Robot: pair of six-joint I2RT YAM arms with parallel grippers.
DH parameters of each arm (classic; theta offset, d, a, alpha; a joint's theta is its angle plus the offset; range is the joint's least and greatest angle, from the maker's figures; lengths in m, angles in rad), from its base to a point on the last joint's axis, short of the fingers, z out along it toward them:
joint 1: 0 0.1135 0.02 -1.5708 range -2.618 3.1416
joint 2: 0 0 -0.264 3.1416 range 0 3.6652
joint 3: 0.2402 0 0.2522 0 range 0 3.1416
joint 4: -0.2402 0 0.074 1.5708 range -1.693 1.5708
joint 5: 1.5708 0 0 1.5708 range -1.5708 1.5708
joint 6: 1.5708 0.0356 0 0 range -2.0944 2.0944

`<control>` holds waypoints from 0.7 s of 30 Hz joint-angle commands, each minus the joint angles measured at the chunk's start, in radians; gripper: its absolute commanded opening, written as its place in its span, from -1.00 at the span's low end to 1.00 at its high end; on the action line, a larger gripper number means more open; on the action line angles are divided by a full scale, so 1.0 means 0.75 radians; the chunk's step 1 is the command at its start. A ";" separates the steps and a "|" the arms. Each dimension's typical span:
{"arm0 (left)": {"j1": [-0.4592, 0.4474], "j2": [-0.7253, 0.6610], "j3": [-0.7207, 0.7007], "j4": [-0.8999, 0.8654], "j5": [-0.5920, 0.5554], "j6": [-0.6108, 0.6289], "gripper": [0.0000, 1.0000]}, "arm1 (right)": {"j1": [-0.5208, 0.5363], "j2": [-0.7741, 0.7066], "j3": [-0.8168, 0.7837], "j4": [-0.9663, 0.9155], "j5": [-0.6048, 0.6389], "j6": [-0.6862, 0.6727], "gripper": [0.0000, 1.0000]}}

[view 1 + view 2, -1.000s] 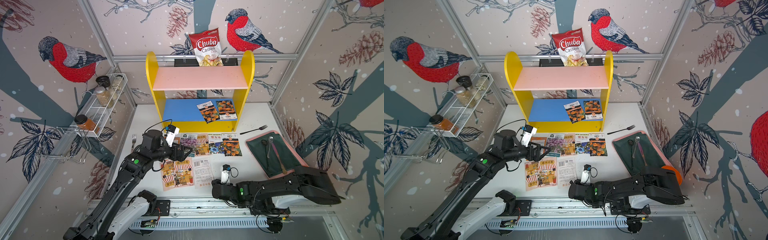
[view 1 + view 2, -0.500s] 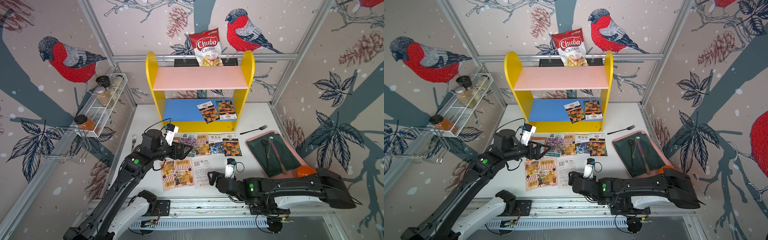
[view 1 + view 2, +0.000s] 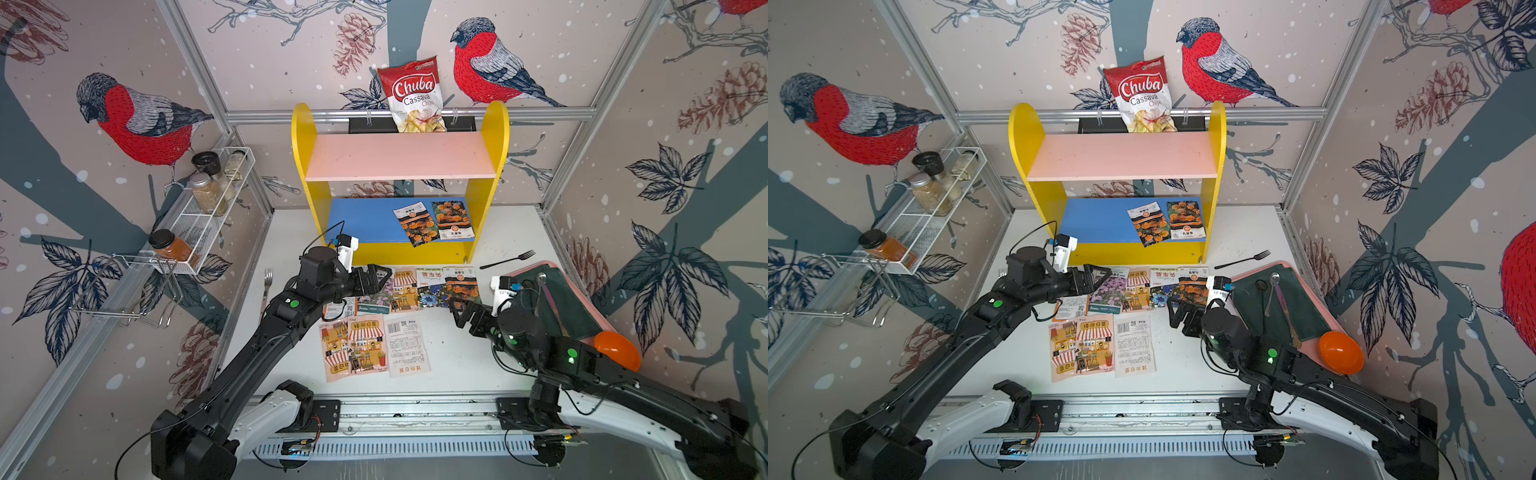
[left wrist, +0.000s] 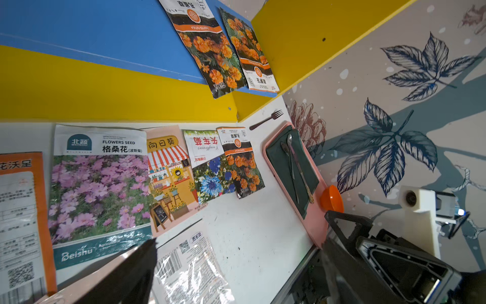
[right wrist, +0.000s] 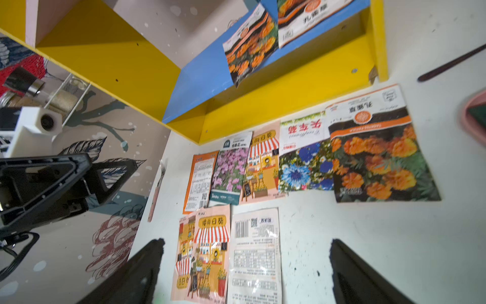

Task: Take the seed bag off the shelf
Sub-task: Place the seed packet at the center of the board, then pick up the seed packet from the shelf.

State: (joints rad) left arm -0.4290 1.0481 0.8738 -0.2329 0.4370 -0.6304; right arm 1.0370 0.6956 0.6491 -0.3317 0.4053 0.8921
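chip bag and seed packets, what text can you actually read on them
"Chuba Cassava": red chip bag behind the shelf.
"FLOWERS SEED", "Beishu", "格桑花": pink-flower packet.
"向日葵": sunflower packet.
"孔雀草": marigold packet on the blue board.
Fine print and barcodes: too small to read.

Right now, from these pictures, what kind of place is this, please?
Probably a robot test booth, not a real room: bird-print walls on a metal frame, two robot arms on a rail, and a small shelf with seed bags.
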 commanded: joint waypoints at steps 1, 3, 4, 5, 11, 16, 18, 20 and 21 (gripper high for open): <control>-0.003 0.085 0.021 0.212 -0.035 -0.151 0.94 | -0.123 0.019 0.053 -0.017 -0.141 -0.190 1.00; -0.007 0.137 0.014 0.279 -0.062 -0.218 0.94 | -0.209 0.036 0.087 -0.002 -0.199 -0.236 1.00; -0.009 0.163 0.008 0.317 -0.072 -0.258 0.94 | -0.254 0.045 0.099 0.012 -0.235 -0.257 1.00; -0.011 0.192 0.005 0.353 -0.083 -0.292 0.93 | -0.296 0.054 0.110 0.027 -0.270 -0.277 1.00; -0.021 0.388 0.021 0.560 -0.109 -0.444 0.90 | -0.505 0.107 0.148 0.109 -0.516 -0.353 1.00; -0.023 0.583 0.092 0.717 -0.098 -0.499 0.81 | -0.603 0.132 0.174 0.135 -0.657 -0.392 1.00; -0.023 0.644 0.126 0.764 -0.104 -0.495 0.76 | -0.619 0.137 0.179 0.133 -0.671 -0.405 1.00; -0.022 0.713 0.158 0.790 -0.114 -0.491 0.74 | -0.635 0.136 0.175 0.141 -0.688 -0.411 1.00; -0.023 0.746 0.196 0.808 -0.105 -0.494 0.72 | -0.640 0.135 0.172 0.147 -0.695 -0.412 1.00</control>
State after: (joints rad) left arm -0.4442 1.5692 0.9852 0.2607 0.3637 -0.9905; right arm 0.5663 0.7967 0.7746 -0.2653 -0.0647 0.6094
